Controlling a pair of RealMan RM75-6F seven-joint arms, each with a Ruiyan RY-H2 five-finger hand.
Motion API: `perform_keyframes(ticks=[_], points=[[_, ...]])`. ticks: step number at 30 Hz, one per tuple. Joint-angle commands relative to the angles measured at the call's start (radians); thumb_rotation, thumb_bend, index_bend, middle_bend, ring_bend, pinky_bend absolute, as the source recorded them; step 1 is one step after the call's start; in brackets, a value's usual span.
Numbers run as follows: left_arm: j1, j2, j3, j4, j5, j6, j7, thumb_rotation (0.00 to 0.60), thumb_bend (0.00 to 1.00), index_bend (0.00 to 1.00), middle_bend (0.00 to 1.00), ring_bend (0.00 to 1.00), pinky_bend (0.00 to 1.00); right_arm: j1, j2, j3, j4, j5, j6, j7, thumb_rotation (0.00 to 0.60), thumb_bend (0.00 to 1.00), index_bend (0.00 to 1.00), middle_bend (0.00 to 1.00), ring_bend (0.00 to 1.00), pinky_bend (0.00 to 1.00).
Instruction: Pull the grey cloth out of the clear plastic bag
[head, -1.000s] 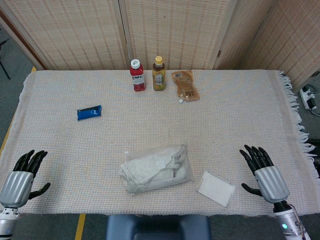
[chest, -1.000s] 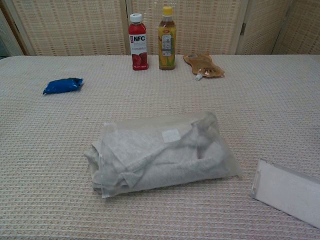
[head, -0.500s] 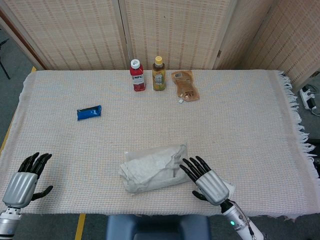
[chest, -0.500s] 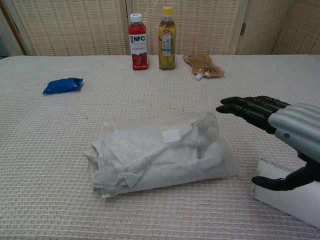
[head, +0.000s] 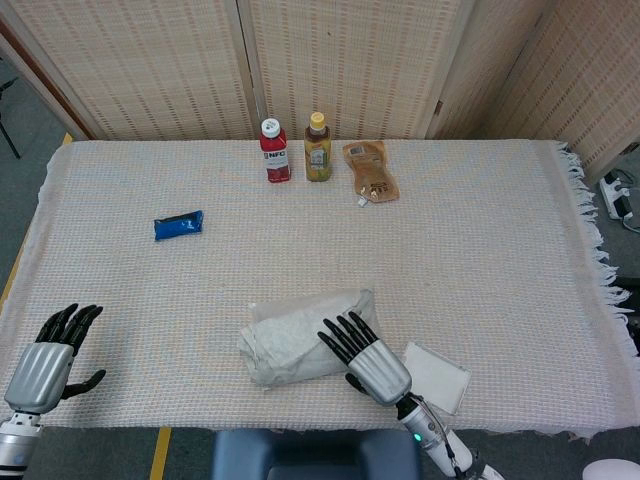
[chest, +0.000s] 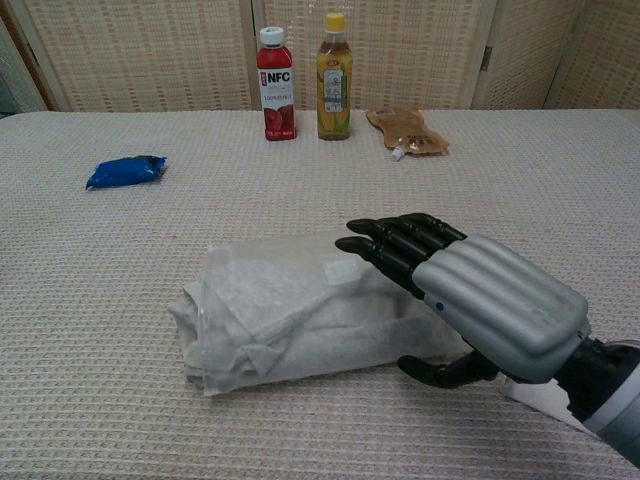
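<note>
The clear plastic bag (head: 288, 342) (chest: 270, 310) lies near the table's front edge with the folded grey cloth (chest: 250, 325) inside it, open end to the left. My right hand (head: 368, 362) (chest: 470, 300) is over the bag's right end, fingers stretched out flat and pointing left and away; it holds nothing. Whether the palm touches the bag I cannot tell. My left hand (head: 45, 362) hangs at the table's front left corner with its fingers spread, far from the bag; only the head view shows it.
At the back stand a red bottle (head: 275, 150) (chest: 276, 84) and a yellow-capped bottle (head: 318, 147) (chest: 334, 76), with a brown pouch (head: 370, 170) (chest: 407, 130) beside them. A blue packet (head: 178, 225) (chest: 125, 171) lies left. A flat white packet (head: 440, 372) sits right of my right hand.
My right hand has swept left from the table's right edge, past the white packet, onto the bag's right end. The left hand has barely moved. The bag lies where it was.
</note>
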Motion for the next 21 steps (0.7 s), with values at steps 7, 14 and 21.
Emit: perform_keyframes(ticks=[7,14,21], points=[[-0.002,0.007,-0.001,-0.002,-0.004,-0.001,-0.018,0.6,0.22,0.11,0.14,0.04,0.13,0.061,-0.107,0.052,0.1,0.072,-0.053,-0.014,0.6,0.22,0.0,0.0,0.0,0.0],[-0.005,0.011,-0.006,-0.001,-0.017,-0.008,-0.031,0.6,0.22,0.11,0.14,0.04,0.13,0.116,-0.162,0.117,0.17,0.134,-0.079,-0.022,0.6,0.22,0.0,0.0,0.0,0.0],[-0.01,0.008,-0.005,0.002,-0.028,-0.025,-0.025,0.6,0.22,0.11,0.14,0.04,0.13,0.201,-0.22,0.209,0.252,0.204,-0.121,-0.046,0.6,0.22,0.0,0.0,0.0,0.0]])
